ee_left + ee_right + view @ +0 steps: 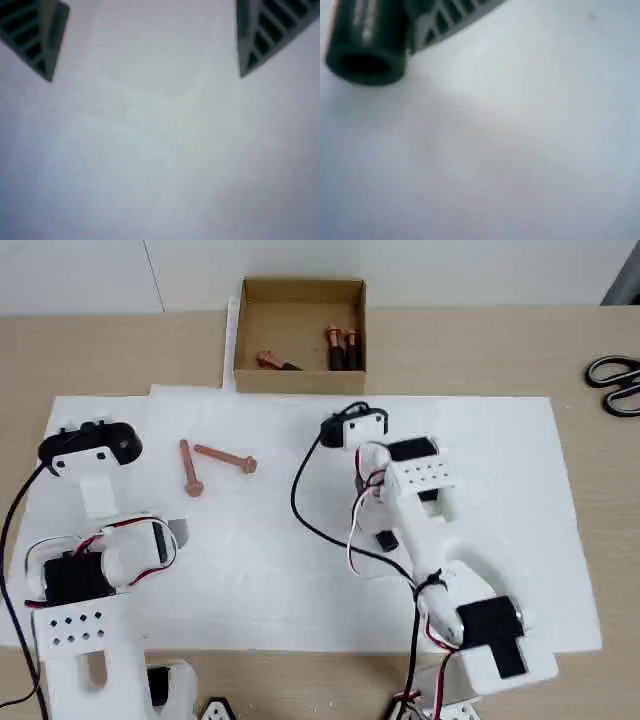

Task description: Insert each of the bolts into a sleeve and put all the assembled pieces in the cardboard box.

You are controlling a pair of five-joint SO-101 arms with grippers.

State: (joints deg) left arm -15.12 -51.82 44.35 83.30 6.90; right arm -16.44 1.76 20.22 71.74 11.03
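Observation:
Two copper-coloured bolts lie on the white sheet (pixel 300 540), one upright-lying bolt (pixel 190 470) and one slanted bolt (pixel 226 457), shank tips close together. My left gripper (pixel 88 445) stands left of them; in the left wrist view it (pixel 145 40) is open, its dark fingers (pixel 35 35) wide apart over bare sheet. My right gripper (pixel 355 427) sits mid-sheet, below the cardboard box (pixel 300 380). In the right wrist view it (pixel 395 30) is shut on a black sleeve (pixel 367 47), the sleeve's open bore facing the camera. Three assembled pieces (pixel 340 348) lie in the box.
Black-handled scissors (pixel 615 383) lie on the wooden table at the far right. The right arm's black cable (pixel 300 500) loops across the middle of the sheet. Bare sheet stretches between the two arms and right of the right arm.

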